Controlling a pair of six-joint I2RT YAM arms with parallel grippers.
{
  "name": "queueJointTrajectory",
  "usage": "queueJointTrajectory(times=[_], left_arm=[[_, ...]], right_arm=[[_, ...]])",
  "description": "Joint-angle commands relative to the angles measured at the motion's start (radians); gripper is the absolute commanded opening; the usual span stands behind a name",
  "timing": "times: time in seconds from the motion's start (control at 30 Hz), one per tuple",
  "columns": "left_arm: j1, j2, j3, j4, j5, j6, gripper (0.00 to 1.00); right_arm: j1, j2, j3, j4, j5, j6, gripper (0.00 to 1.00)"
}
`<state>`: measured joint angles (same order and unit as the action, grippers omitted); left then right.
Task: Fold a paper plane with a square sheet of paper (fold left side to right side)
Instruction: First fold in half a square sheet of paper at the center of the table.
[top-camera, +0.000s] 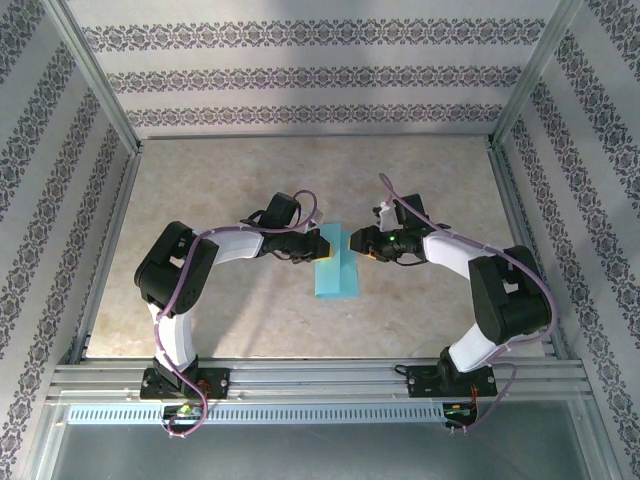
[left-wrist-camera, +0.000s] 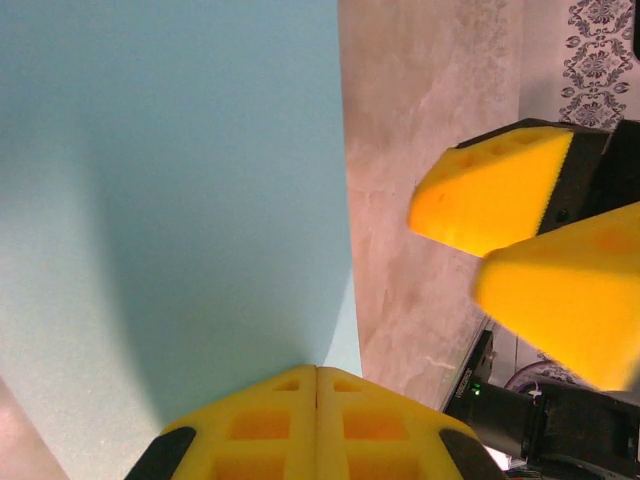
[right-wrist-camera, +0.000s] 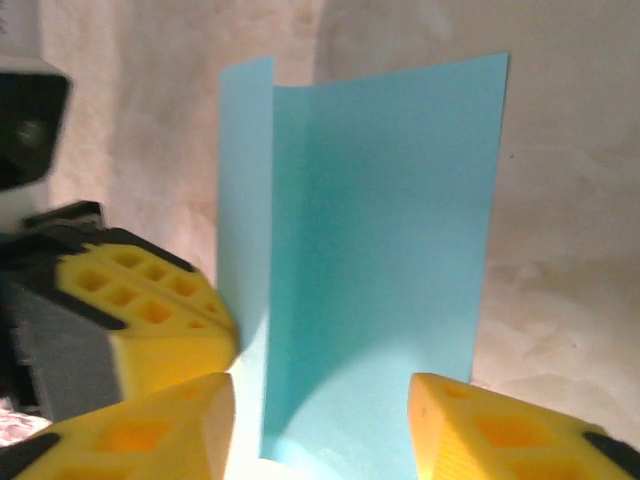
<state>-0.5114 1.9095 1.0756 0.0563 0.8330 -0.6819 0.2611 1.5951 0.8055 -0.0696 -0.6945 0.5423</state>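
Observation:
The square sheet of paper (top-camera: 335, 278) is turquoise and lies mid-table, bent along a lengthwise fold with one flap raised. My left gripper (top-camera: 326, 245) is shut and rests on the raised flap. In the left wrist view its closed yellow tips (left-wrist-camera: 317, 372) press on the paper (left-wrist-camera: 180, 200). My right gripper (top-camera: 356, 241) stands open just right of the sheet. In the right wrist view it (right-wrist-camera: 320, 435) straddles the near end of the paper (right-wrist-camera: 380, 230) without touching it, and the left gripper's fingers (right-wrist-camera: 150, 320) press the left flap. The paper plane is not yet folded.
The beige marbled tabletop (top-camera: 250, 190) is ringed by aluminium frame rails (top-camera: 320, 375) and patterned walls (top-camera: 300, 80). The two grippers face each other closely over the sheet; the right gripper's yellow fingers (left-wrist-camera: 495, 190) sit near the left one.

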Motion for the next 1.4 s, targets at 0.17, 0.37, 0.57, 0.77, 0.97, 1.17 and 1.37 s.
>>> queueJointTrajectory(times=[0.17,0.37,0.57,0.77,0.97,1.17,1.37], left_arm=[[-0.014,0.008,0.006,0.012,-0.006,0.001,0.0],[-0.015,0.007,0.003,0.019,-0.005,-0.005,0.0],[-0.015,0.007,-0.001,0.023,-0.007,-0.008,0.0],[-0.016,0.003,-0.003,0.027,-0.01,-0.01,0.0],[-0.015,-0.017,-0.009,0.028,-0.022,-0.009,0.0],[-0.015,-0.116,-0.037,-0.015,-0.113,0.022,0.21],[-0.015,-0.211,-0.078,-0.117,-0.287,0.061,0.46]], right_arm=[[-0.013,0.027,-0.103,0.314,-0.215,0.148,0.55],[0.024,0.102,-0.118,0.431,-0.222,0.211,0.49],[0.065,0.16,-0.108,0.496,-0.217,0.248,0.44],[0.073,0.179,-0.112,0.521,-0.212,0.263,0.29],[0.072,0.177,-0.109,0.499,-0.189,0.252,0.07],[0.067,0.147,-0.104,0.428,-0.131,0.209,0.0],[0.066,0.117,-0.08,0.295,-0.059,0.132,0.0]])
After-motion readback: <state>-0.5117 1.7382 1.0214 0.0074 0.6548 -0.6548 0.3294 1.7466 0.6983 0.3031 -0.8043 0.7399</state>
